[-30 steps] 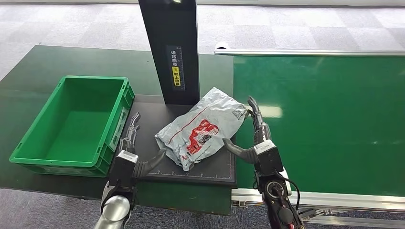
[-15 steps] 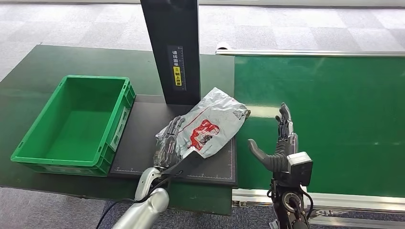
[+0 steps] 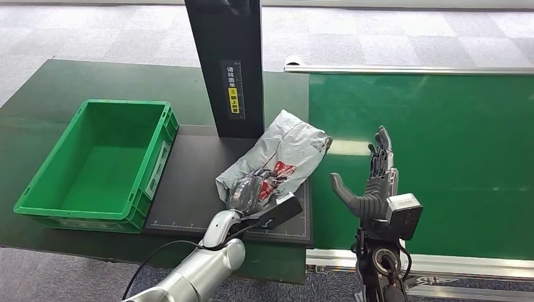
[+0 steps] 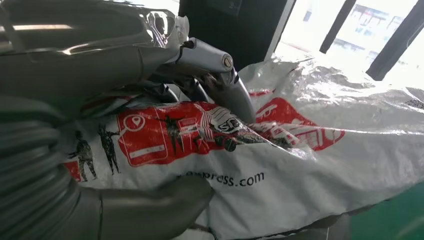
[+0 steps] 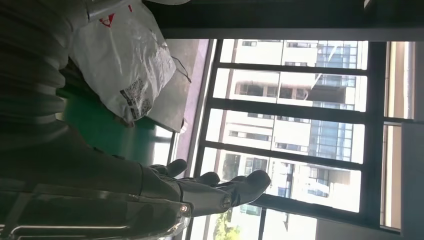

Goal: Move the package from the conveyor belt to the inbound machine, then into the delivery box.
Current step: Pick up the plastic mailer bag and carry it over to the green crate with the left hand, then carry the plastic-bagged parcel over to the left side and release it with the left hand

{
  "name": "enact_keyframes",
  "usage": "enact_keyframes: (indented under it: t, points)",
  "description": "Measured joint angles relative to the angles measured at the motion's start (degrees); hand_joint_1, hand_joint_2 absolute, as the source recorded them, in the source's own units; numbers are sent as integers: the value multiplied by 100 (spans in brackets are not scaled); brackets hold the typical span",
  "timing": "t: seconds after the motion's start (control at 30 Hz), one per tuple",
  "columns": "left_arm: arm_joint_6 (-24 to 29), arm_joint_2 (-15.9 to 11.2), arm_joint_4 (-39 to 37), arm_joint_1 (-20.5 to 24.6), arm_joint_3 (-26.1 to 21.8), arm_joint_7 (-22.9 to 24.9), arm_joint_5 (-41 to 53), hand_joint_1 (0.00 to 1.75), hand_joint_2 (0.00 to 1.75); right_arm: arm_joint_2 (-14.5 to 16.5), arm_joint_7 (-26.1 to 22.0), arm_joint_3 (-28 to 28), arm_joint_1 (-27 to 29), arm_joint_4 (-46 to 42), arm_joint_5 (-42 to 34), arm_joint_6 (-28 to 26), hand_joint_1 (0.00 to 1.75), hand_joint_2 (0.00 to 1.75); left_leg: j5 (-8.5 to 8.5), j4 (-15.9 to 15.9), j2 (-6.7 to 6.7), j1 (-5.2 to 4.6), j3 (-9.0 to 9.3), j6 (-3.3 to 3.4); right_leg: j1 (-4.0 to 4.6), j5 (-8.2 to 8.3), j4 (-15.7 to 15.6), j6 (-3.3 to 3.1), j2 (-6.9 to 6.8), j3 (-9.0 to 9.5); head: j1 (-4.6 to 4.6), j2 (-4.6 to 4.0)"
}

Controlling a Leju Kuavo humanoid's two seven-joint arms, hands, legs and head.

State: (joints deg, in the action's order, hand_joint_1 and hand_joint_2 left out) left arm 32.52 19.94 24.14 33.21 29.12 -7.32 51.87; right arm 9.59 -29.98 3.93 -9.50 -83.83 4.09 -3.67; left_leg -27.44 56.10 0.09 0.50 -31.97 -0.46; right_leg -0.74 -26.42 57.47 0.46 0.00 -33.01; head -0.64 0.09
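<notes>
Package [image 3: 283, 156] lies gripped between the left hand's [image 3: 250, 189] fingers [image 4: 235, 90].

A dark green table [image 3: 56, 94] carries a green crate [image 3: 94, 163] and black platform [image 3: 189, 182].

The package [image 3: 281, 157] is silvery-grey plastic with a red printed picture, black lettering and a small white label with black print. The box [image 3: 94, 163] is bright green all over. The conveyor belt [image 3: 441, 145] is a deeper green, edged in silver metal. The table [image 3: 56, 94] is dark green. The scanning machine [image 3: 223, 63] is black, with a yellow sticker and white characters on its post. The floor [image 3: 378, 31] is pale grey carpet in squares.
</notes>
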Motion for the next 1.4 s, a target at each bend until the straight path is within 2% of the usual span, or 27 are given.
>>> enact_keyframes:
  t: [0.2, 0.33, 0.47, 0.73, 0.83, 0.93, 1.03, 1.13, 1.37, 1.4]
  points:
    - [512, -130, 18, 23, -308, -456, -272, 175, 175, 102, 13, -259, 0, -99, 83, 11, 0, 175, 0, -1, 1, 1, 0, 0, 1, 0, 0, 0, 0, -1, -1, 0]
    - [698, -294, 531, -93, -788, -813, -433, 175, 175, 133, 2, -427, 5, -111, 124, 17, 0, 175, 1, -1, 3, 3, 0, -1, 4, 0, 1, 0, 1, -1, 0, 0]
    - [636, -472, 1808, -522, -1413, -1151, -810, 175, 175, 133, -71, -571, 37, -111, 133, 7, 0, 175, 0, -1, 10, 3, -2, -1, 4, 0, 1, 0, 3, -4, 1, 0]
    - [402, -957, 4950, -1454, -2251, -1218, -1339, 175, 175, 104, -221, -758, 238, -126, 117, -154, 0, 175, -1, -4, 13, 5, -11, -1, 6, -3, 1, -2, 4, -12, 1, 0]
    - [492, -1176, 5772, -1625, -2609, -1316, -1437, 175, 175, 93, -266, -806, 381, -188, 86, -219, 0, 175, 0, -4, 12, 5, -10, -2, 6, -3, 1, -2, 3, -11, 2, 0]
    - [624, -1408, 6264, -1691, -2998, -1363, -1451, 175, 175, 89, -288, -835, 510, -267, 70, -229, 0, 175, 0, -4, 13, 5, -7, -2, 6, -3, 1, -2, 3, -10, 1, 0]
    - [707, -1597, 6436, -1680, -3330, -1319, -1275, 175, 175, 88, -293, -849, 578, -329, 58, -229, 0, 175, 1, -4, 13, 5, -4, -1, 6, -3, 1, -2, 3, -8, 1, 0]
    - [650, -1771, 6283, -1526, -3610, -970, -699, 175, 175, 85, -293, -846, 622, -379, 23, -224, 0, 175, 2, -4, 11, 5, -1, -1, 6, -3, 1, -2, 2, -5, 2, 0]
    - [612, -2136, 4883, -923, -3899, -484, 175, 175, 175, 81, -289, -785, 702, -432, -24, -214, 0, 175, 3, -4, 10, 5, 5, -2, 6, -1, 2, -2, 3, 0, 1, 0]
    - [631, -2175, 4640, -852, -3916, -459, 255, 166, 175, 81, -287, -771, 708, -432, -28, -214, 0, 175, 3, -4, 10, 5, 5, -2, 6, -1, 2, -3, 3, 0, 1, 0]
